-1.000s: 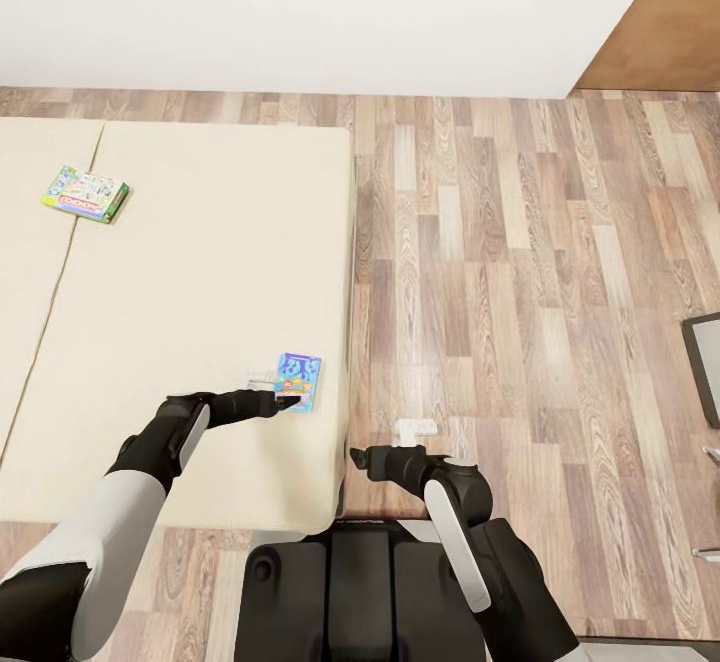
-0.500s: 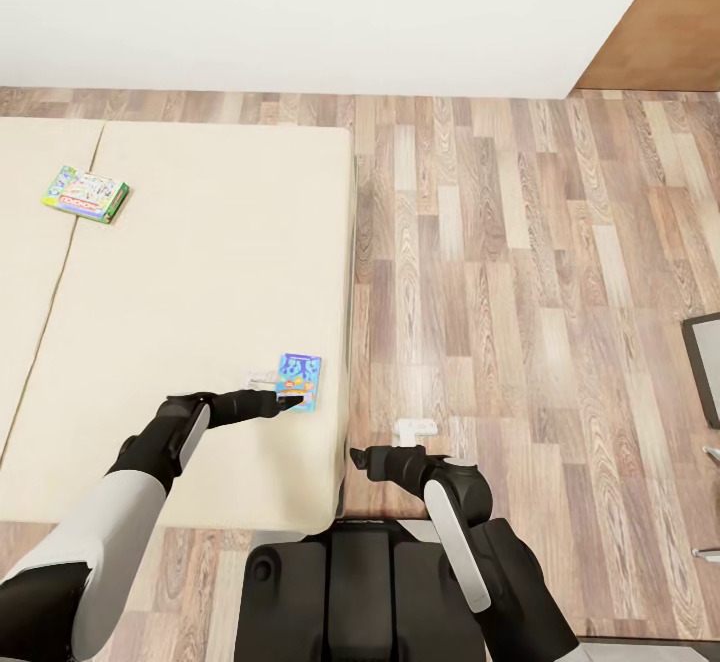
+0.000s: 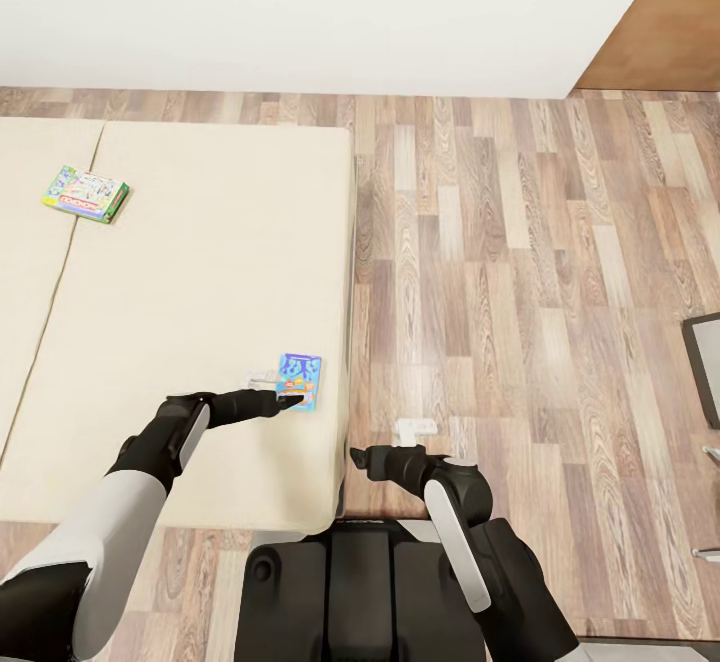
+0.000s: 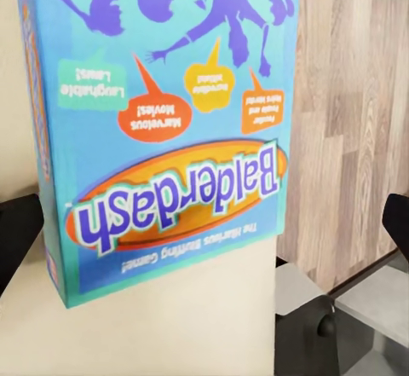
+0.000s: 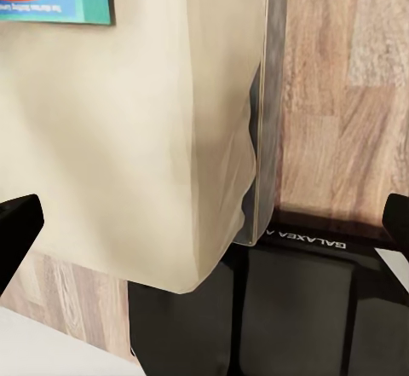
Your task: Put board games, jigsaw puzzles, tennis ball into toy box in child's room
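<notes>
Left gripper (image 3: pixel 290 401) touches the small blue board game (image 3: pixel 299 381) on the bed (image 3: pixel 200 272).

Black arms (image 3: pixel 455 502) with white forearm panels; base lettered "GALAXEA" (image 5: pixel 298 241).

The blue game (image 3: pixel 299 381) has orange and purple shapes. The bed (image 3: pixel 200 272) is beige. The floor (image 3: pixel 520 272) is brown wood.

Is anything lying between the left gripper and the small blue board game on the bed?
Nothing visible. The left gripper is at the near edge of the blue board game, which lies flat on the bed; the left wrist view shows bare mattress beside the box, with a fingertip on either side.
</notes>
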You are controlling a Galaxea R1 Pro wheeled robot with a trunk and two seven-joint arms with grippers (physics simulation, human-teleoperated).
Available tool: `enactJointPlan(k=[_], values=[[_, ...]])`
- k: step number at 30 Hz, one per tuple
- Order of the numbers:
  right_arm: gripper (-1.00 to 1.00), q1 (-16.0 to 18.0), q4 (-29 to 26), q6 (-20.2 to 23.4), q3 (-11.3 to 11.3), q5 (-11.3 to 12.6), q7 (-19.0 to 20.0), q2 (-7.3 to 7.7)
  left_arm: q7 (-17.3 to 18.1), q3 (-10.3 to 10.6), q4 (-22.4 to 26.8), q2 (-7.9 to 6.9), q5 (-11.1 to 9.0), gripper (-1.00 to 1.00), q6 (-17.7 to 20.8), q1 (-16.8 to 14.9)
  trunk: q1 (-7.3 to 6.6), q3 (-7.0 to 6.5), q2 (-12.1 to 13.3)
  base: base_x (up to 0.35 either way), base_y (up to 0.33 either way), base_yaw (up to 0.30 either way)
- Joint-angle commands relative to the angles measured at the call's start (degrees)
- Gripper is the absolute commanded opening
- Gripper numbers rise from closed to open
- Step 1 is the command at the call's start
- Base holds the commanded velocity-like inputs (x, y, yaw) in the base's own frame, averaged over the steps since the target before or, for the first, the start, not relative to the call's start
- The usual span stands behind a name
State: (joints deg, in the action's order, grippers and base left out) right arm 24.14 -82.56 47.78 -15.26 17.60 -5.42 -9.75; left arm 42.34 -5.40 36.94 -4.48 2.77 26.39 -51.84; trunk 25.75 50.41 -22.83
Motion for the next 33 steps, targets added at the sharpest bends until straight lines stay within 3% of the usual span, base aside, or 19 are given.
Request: enactJointPlan(k=[1,16,33], values=[[1.0,0.0,-0.1,0.2,0.0,0.6,-0.6,0.0,0.4,-0.3,0.1,0.05,0.3,1.0,0.4,0.0,0.03,0.06,-0.1,0.0,0.0,0.0],[1.0,0.0,-0.1,0.2,0.0,0.6,-0.6,0.04,3.1,-0.4,0.1,0.03,0.2,1.0,0.5,0.0,0.03,0.06,-0.1,0.0,0.0,0.0],[1.0,0.0,-0.1,0.2,0.0,0.6,-0.6,0.08,3.4,-0.4,0.1,0.0,0.2,1.0,0.6,0.0,0.03,0.06,-0.1,0.0,0.0,0.0]])
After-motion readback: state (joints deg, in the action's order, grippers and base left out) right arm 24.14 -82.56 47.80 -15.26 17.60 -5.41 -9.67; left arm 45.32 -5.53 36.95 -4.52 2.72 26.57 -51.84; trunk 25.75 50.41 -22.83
